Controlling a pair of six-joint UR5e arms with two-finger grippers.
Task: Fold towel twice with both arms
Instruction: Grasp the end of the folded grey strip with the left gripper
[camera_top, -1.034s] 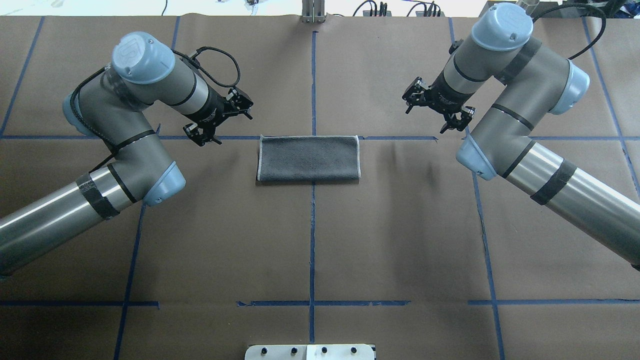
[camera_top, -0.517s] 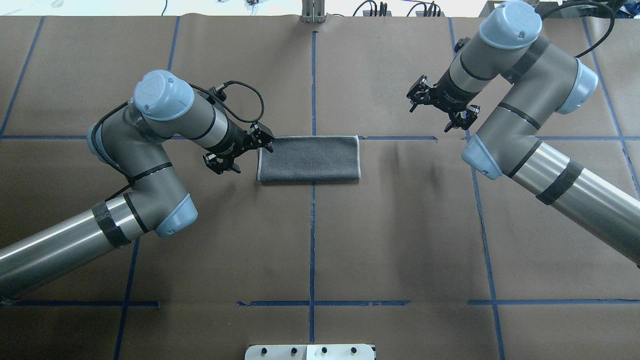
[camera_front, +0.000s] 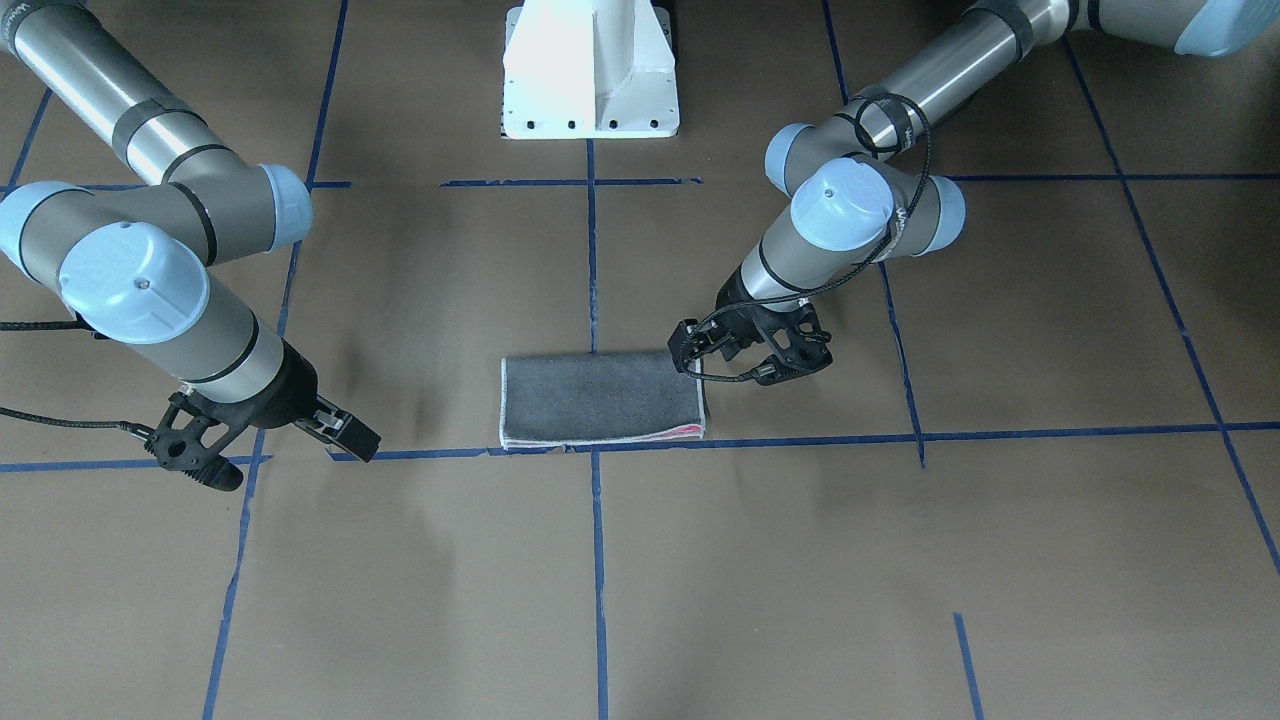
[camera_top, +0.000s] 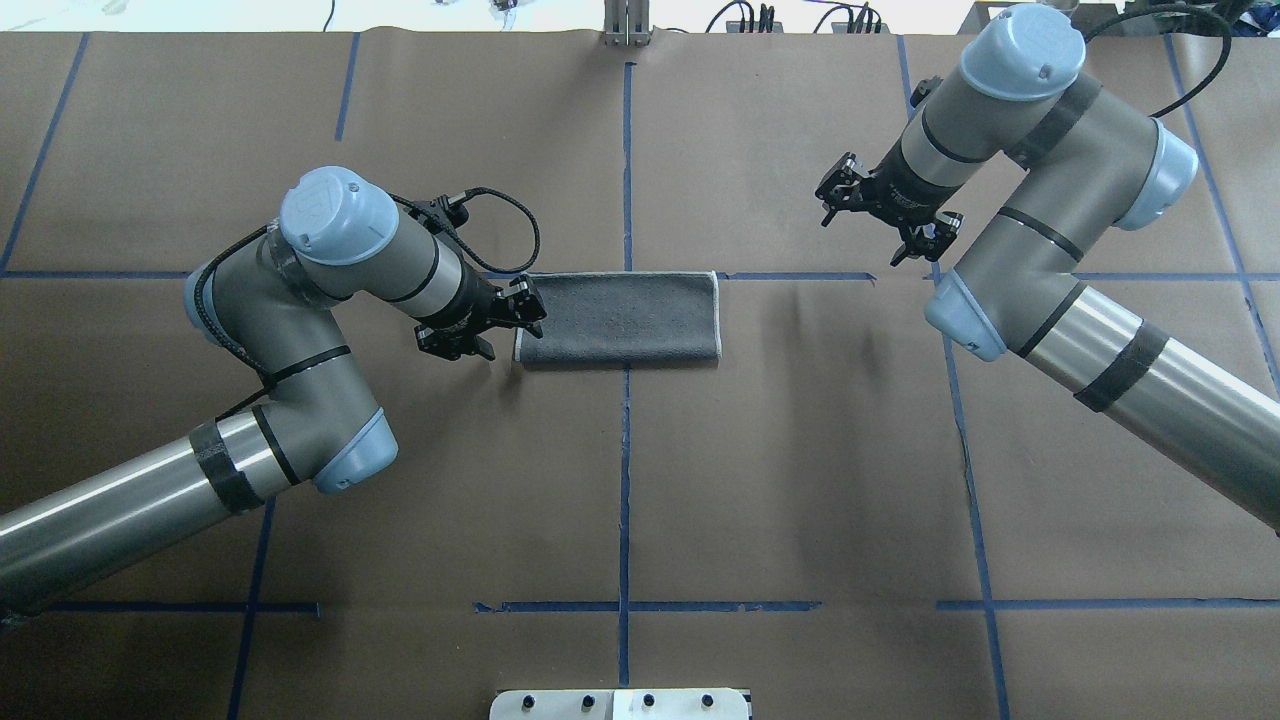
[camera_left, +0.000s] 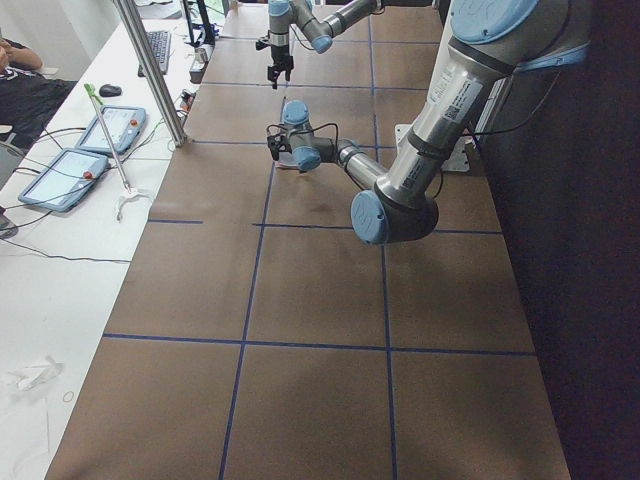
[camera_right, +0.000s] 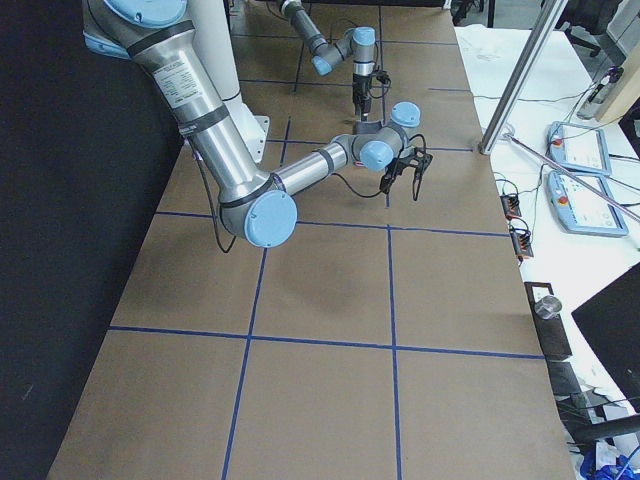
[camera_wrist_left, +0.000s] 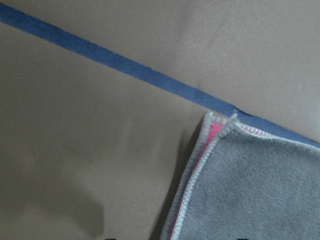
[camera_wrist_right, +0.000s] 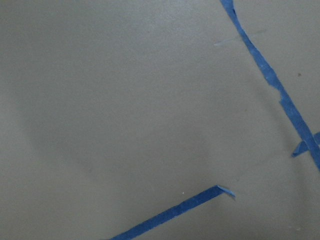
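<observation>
The towel (camera_top: 618, 318) lies flat at the table's centre, folded into a rectangle with its dark grey face up; it also shows in the front-facing view (camera_front: 600, 410). A pink strip shows along its edge in the left wrist view (camera_wrist_left: 260, 185). My left gripper (camera_top: 503, 325) is open and empty, low at the towel's left short edge, with its fingers astride that edge; it also shows in the front-facing view (camera_front: 738, 362). My right gripper (camera_top: 868, 235) is open and empty, well off the towel's right end, and shows in the front-facing view too (camera_front: 280, 458).
Brown paper with blue tape lines (camera_top: 625, 480) covers the table. The white pedestal base (camera_front: 590, 70) stands at the robot's side. A metal post (camera_left: 150, 70) and tablets (camera_left: 60, 170) lie beyond the far edge. The right wrist view shows only paper and tape (camera_wrist_right: 170, 212).
My left arm has swung in toward the towel and brought its gripper to the towel's left edge. My right arm has barely moved.
</observation>
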